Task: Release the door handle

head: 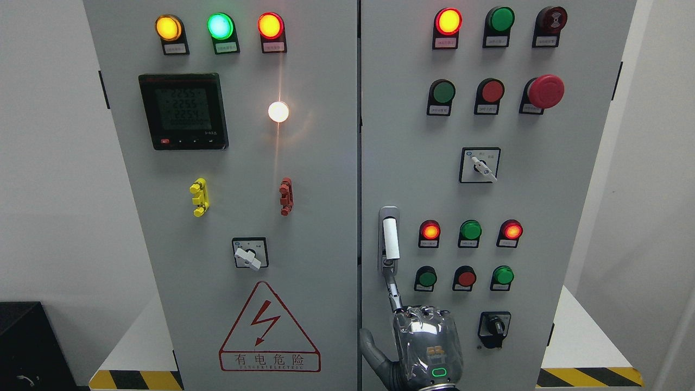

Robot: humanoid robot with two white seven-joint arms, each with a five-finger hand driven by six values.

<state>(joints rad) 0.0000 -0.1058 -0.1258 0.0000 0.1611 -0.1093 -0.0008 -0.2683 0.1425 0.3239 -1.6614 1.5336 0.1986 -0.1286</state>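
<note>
Right door of the cabinet (575, 179), lower left corner: the handle (391, 238) sits upright in its metal plate just beside the seam between the two doors, its grip wrapped in white. The right hand (428, 347) comes up from the bottom edge, directly below the handle and slightly to its right, with its shiny back toward the room. One finger (393, 290) is stretched straight up and leans a little left; its tip reaches the lower end of the handle plate, under the white grip, and appears to touch the metal there. The thumb (372, 350) is splayed out to the left, over the door seam and clear of the handle. The remaining fingers are hidden behind the back of the hand. Nothing is clasped: the white grip stands free above the fingertip, with no finger wrapped round it. The palm is well below the handle, level with the black rotary switch (494, 327) to its right. Both doors look closed and flush. To the right of the handle are two rows of three round lamps (470, 230), red and green. On the left door the warning triangle (269, 328) sits at about the hand's height.
</note>
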